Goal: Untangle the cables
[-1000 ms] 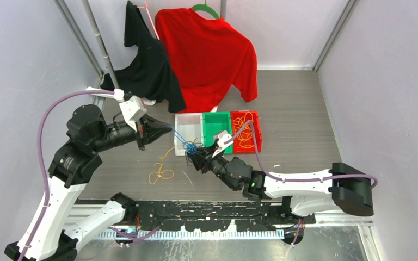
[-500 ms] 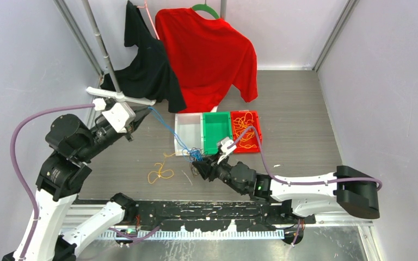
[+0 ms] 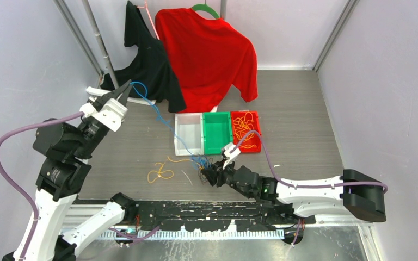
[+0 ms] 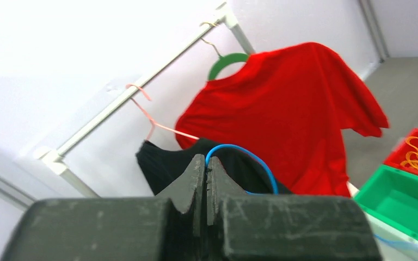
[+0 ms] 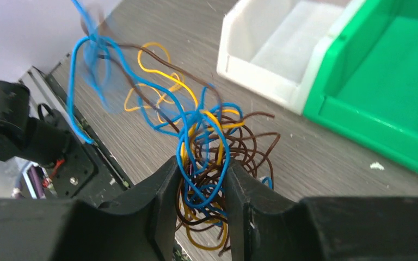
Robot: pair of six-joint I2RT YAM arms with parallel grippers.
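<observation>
Loosely knotted blue, yellow and brown cables (image 5: pixel 201 122).

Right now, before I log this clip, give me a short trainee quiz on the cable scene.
1. True or false: the left arm's fingers are shut on a thin blue cable.
2. Which holds loose orange-yellow cables? A white plastic bin; B green plastic bin; C red plastic bin.
3. Which arm's fingers straddle the tangle of blue, yellow and brown cables?
Key: 1 true; 2 C; 3 the right arm's fingers.
</observation>
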